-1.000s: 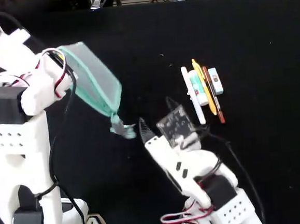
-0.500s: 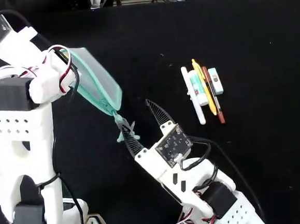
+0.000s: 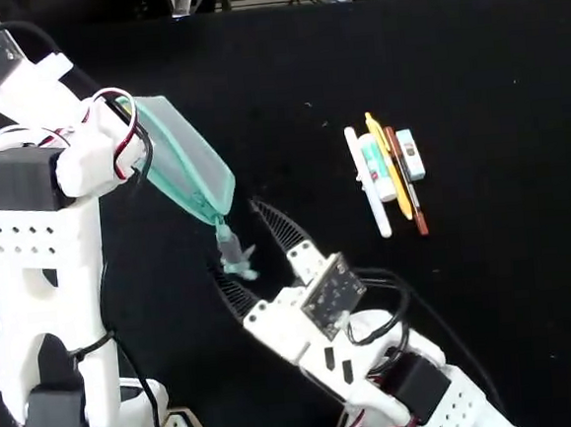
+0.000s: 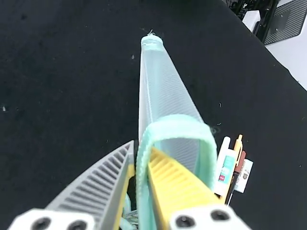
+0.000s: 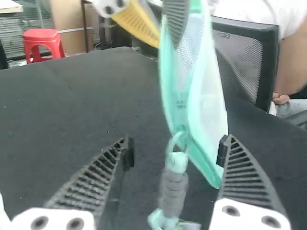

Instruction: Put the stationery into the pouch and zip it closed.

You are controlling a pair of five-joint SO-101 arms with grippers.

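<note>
We see that the right gripper [image 3: 236,239] has opened its jaws wide and has moved toward 9 o'clock in the high view. Now the zipper pull [image 3: 234,254] hangs between them. The pouch [image 3: 185,162] has shifted slightly toward 6 o'clock.

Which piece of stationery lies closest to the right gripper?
The long white pen, on the edge of the group facing the right gripper; the glue stick and the rest lie beyond it.
</note>
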